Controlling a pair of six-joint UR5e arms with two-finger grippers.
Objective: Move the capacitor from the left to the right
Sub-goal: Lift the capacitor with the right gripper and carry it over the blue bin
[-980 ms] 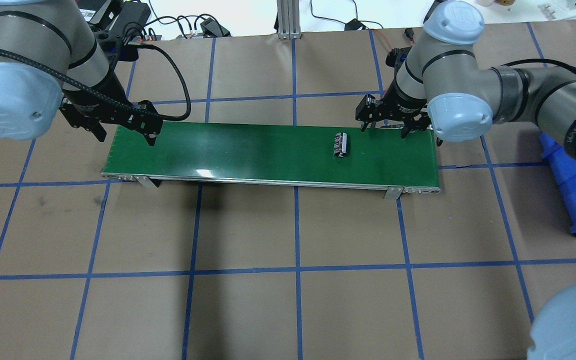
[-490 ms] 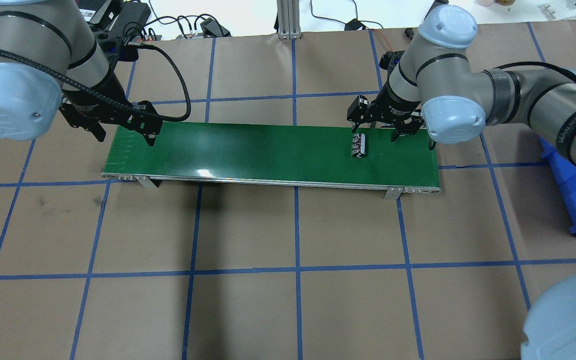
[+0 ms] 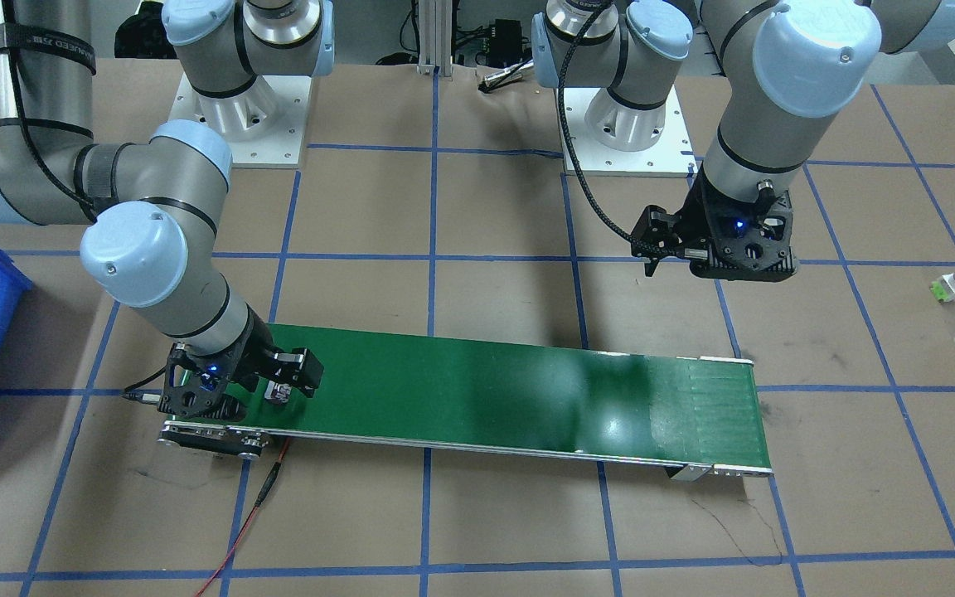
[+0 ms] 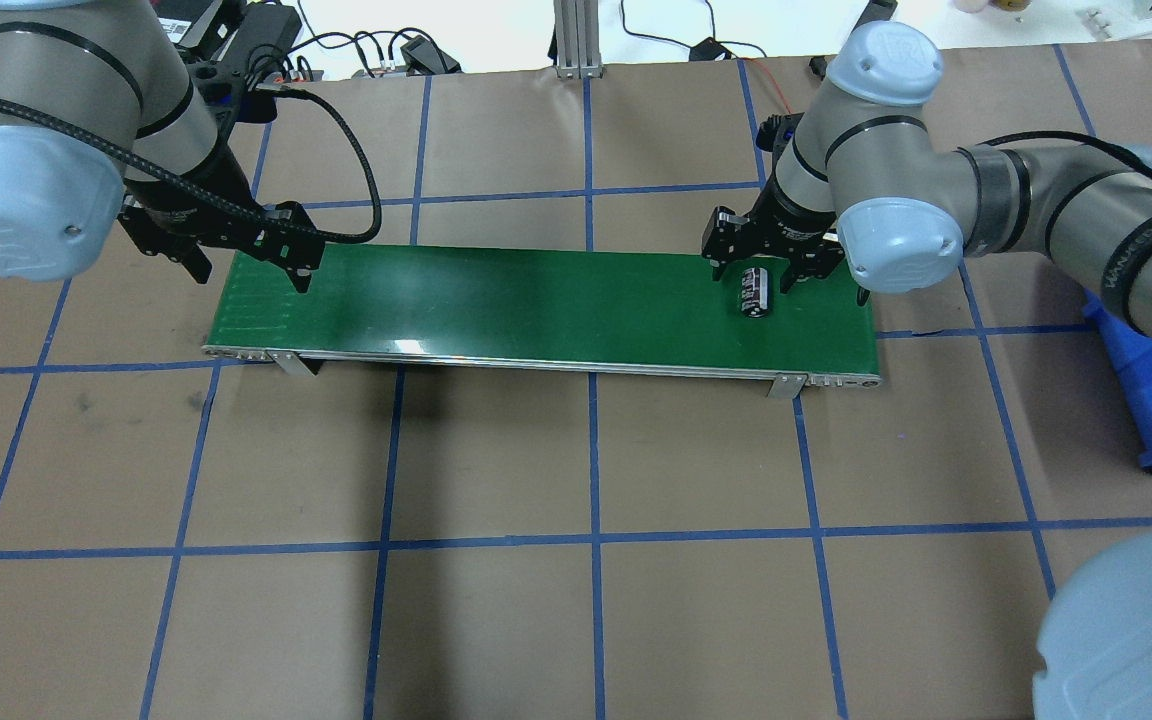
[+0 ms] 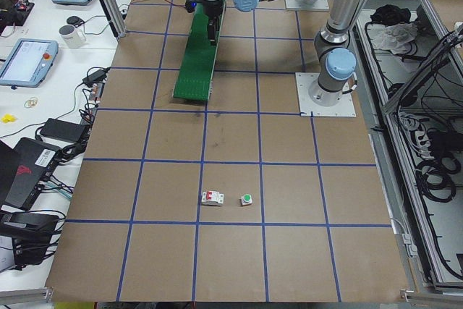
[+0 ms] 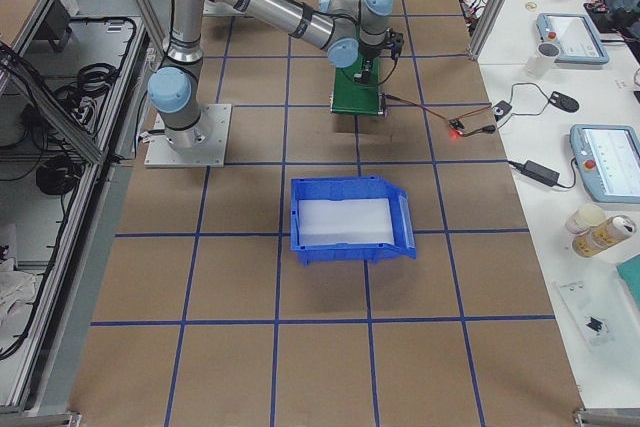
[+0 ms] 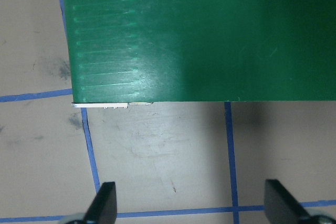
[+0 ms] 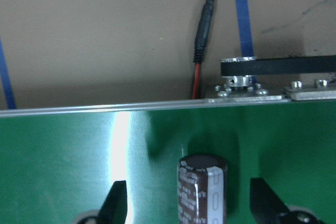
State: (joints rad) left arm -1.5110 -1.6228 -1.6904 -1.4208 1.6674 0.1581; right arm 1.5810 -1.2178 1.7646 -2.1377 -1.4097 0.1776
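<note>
Right fingers (image 8: 118,200) straddled the capacitor (image 8: 203,187), spread wide, gripping nothing, stubby black cylinder, pale stripe, brownish end, lay on green belt (image 4: 536,300) toward desk's (image 4: 696,460) right edge, left fingers (image 7: 105,203) parted, empty.

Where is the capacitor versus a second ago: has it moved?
Yes. In the overhead view the capacitor has travelled rightward along the green belt, toward its right end, and now lies between the fingers of the open right tool.
</note>
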